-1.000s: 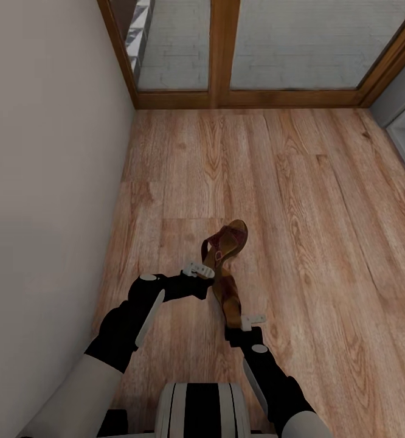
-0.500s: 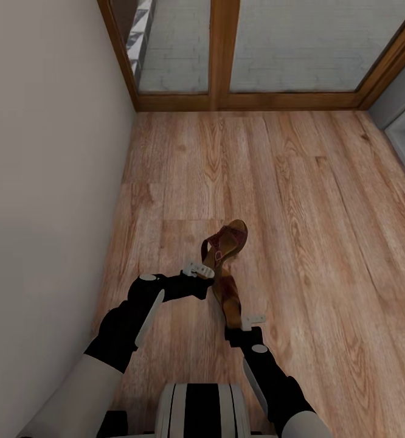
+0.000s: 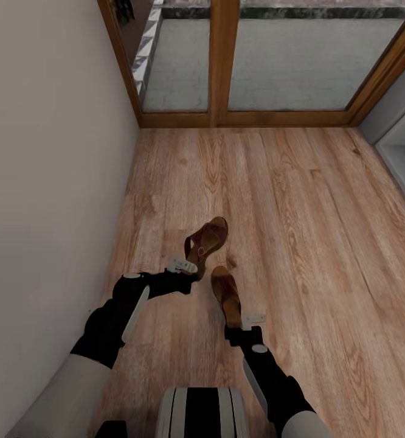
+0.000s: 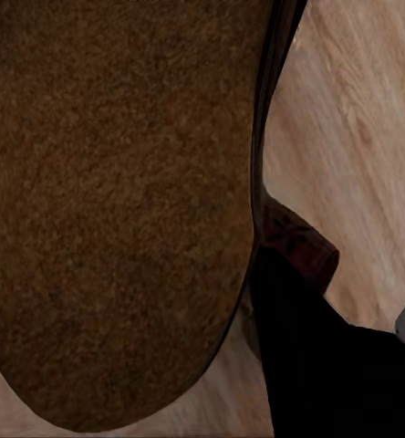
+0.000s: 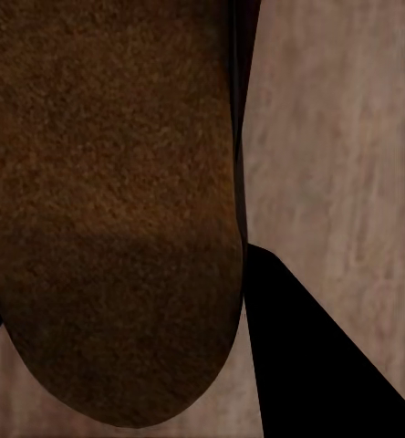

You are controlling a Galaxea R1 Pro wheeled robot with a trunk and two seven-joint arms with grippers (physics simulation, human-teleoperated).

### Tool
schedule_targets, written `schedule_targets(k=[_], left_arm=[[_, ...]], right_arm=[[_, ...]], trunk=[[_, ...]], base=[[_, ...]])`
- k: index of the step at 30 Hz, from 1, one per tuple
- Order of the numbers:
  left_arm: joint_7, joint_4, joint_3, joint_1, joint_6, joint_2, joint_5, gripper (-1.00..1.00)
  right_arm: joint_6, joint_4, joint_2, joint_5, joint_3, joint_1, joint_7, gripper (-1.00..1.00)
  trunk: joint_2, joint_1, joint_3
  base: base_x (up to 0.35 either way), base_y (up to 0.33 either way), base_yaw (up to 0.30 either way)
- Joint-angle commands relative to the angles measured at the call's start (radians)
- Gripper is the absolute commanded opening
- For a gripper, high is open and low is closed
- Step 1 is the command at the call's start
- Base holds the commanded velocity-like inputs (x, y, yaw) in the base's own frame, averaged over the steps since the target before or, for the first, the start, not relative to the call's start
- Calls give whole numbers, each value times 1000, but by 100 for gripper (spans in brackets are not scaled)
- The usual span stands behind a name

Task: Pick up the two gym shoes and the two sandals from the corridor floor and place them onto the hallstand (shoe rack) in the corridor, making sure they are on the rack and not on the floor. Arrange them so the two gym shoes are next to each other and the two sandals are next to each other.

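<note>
While gripping a sandal apiece, now carrying them separately: pulled apart since half a second back, when the two crossed and touched. Left gripper [image 3: 182,266] pinching the heel of the left sandal [image 3: 207,239], tilted toward one o'clock; right gripper [image 3: 253,319] clamped on the right sandal [image 3: 227,295], pointing eleven o'clock. Tan footbeds close against both wrist cameras [image 4: 120,210] [image 5: 111,210]. Both apparently lifted off the corridor floor [image 3: 312,231]. Camera shifted too. Probably ready for carrying to the rack.

The left end effector [image 3: 184,266] has drawn its sandal [image 3: 206,239] clear of the other sandal [image 3: 226,294] (camera tilted too) — now apart.
</note>
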Motion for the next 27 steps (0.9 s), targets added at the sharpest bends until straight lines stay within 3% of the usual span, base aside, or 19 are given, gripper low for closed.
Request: schedule_targets(k=[1, 4, 10, 18, 23, 27], left_arm=[[-12, -1, 19, 0, 9, 12, 5, -100], [-40, -1, 49, 1, 9, 33, 3, -100], [-53, -1, 60, 4, 9, 90, 5, -100], [-54, -1, 63, 4, 9, 114, 5, -100], [-54, -1, 103, 6, 8, 136, 3, -100], [-53, 1, 111, 6, 4, 165, -1, -100]], right_arm=[[-12, -2, 0, 4, 3, 0, -6, -100], [-35, -1, 0, 4, 5, 0, -7, -100], [-40, -1, 0, 4, 5, 0, -8, -100], [-40, -2, 0, 4, 4, 0, -8, -100], [-43, -2, 0, 4, 2, 0, -8, -100], [-43, -2, 0, 4, 2, 0, -8, -100]], trunk=[[0, -1, 3], [1, -2, 15], [2, -5, 38], [4, -8, 69], [5, -10, 93], [6, -12, 115]], base=[[0, 0, 0], [0, 0, 0], [0, 0, 0], [0, 0, 0], [0, 0, -46], [0, 0, -87]])
